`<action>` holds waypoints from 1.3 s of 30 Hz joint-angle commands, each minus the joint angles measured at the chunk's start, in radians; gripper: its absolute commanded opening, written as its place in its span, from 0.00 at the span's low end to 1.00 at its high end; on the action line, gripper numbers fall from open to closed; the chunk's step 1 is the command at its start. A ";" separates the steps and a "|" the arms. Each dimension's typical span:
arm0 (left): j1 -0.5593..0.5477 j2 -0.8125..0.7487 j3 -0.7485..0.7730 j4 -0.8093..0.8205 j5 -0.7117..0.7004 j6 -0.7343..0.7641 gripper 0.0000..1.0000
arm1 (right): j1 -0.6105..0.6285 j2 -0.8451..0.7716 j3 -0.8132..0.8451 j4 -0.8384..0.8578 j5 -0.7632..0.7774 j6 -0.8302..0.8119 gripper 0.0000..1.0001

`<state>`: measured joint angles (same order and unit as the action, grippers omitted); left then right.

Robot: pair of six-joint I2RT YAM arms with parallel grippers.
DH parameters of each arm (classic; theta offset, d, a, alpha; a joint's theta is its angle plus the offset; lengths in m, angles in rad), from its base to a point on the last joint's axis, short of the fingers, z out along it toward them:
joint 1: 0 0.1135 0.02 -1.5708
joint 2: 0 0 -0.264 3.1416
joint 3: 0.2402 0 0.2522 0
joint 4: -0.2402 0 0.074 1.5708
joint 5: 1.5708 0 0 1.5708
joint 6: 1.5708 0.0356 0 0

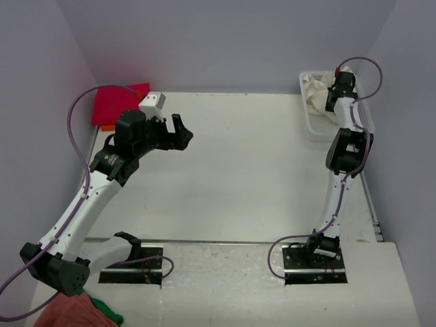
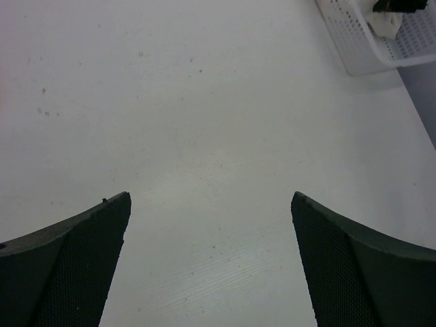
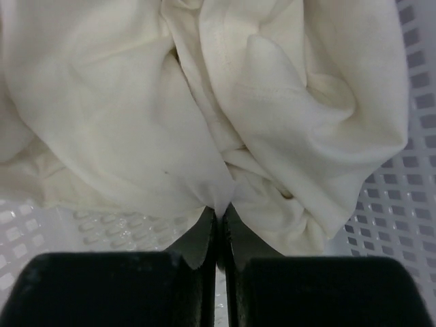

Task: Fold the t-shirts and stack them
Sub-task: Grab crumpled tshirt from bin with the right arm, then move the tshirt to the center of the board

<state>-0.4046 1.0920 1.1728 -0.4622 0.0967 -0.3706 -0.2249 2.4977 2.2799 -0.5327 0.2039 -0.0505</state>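
At the near left corner of the table you see a salmon-pink cloth with a green cloth just beside it, close to the left arm's elbow.

Farther in, your left tool hangs over the left half of the table. In the left wrist view its two fingers are spread wide, with only bare table surface between them and nothing held.

At the far left, against the wall, you find the magenta-red t-shirt lying flat. The orange t-shirt shows only as an edge at its near edge.

At the far right corner stands the white mesh basket, and your right tool reaches down into it. The right wrist view shows the cream-white t-shirt bunched and wrinkled inside the basket. The fingers are pressed together there and pinch a small fold at the near edge of this shirt.
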 commanded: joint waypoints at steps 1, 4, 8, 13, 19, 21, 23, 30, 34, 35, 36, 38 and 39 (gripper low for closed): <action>-0.002 -0.012 -0.076 0.034 -0.005 0.010 1.00 | 0.054 -0.157 -0.003 0.193 0.066 0.017 0.00; -0.002 -0.014 -0.128 0.069 -0.014 -0.002 0.99 | 0.123 -0.239 0.111 0.224 0.136 0.011 0.00; -0.003 0.006 -0.160 0.083 -0.003 -0.017 1.00 | 0.220 -0.361 0.213 0.260 0.190 -0.052 0.00; -0.010 -0.018 -0.200 0.082 -0.063 -0.024 1.00 | 0.415 -0.551 0.313 0.315 0.143 -0.248 0.00; -0.010 -0.058 -0.124 -0.041 -0.393 -0.075 1.00 | 0.752 -0.838 0.239 0.287 0.161 -0.507 0.00; -0.010 -0.041 -0.049 -0.125 -0.466 -0.100 1.00 | 0.903 -0.894 0.240 0.261 0.234 -0.560 0.00; -0.010 -0.020 -0.001 -0.176 -0.538 -0.106 1.00 | 1.005 -0.924 0.237 0.237 0.290 -0.626 0.00; -0.010 -0.020 0.191 -0.325 -0.744 -0.087 1.00 | 1.318 -1.065 0.015 0.148 0.463 -0.551 0.00; -0.010 -0.116 0.154 -0.309 -0.741 -0.073 1.00 | 1.339 -1.154 -0.161 0.125 0.482 -0.464 0.00; -0.010 -0.132 0.145 -0.309 -0.720 -0.065 1.00 | 1.339 -1.165 -0.210 0.125 0.485 -0.434 0.00; -0.010 -0.132 0.139 -0.305 -0.720 -0.065 1.00 | 1.339 -1.169 -0.220 0.105 0.474 -0.434 0.00; -0.010 -0.129 0.136 -0.306 -0.687 -0.047 1.00 | 1.348 -1.160 -0.211 0.039 0.460 -0.373 0.00; -0.010 -0.124 0.139 -0.308 -0.681 -0.044 1.00 | 1.357 -1.157 -0.211 0.024 0.463 -0.364 0.00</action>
<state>-0.4129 0.9596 1.3193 -0.7502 -0.5850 -0.4397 1.1137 1.3518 2.0583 -0.4671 0.6384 -0.4953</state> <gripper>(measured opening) 0.997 0.014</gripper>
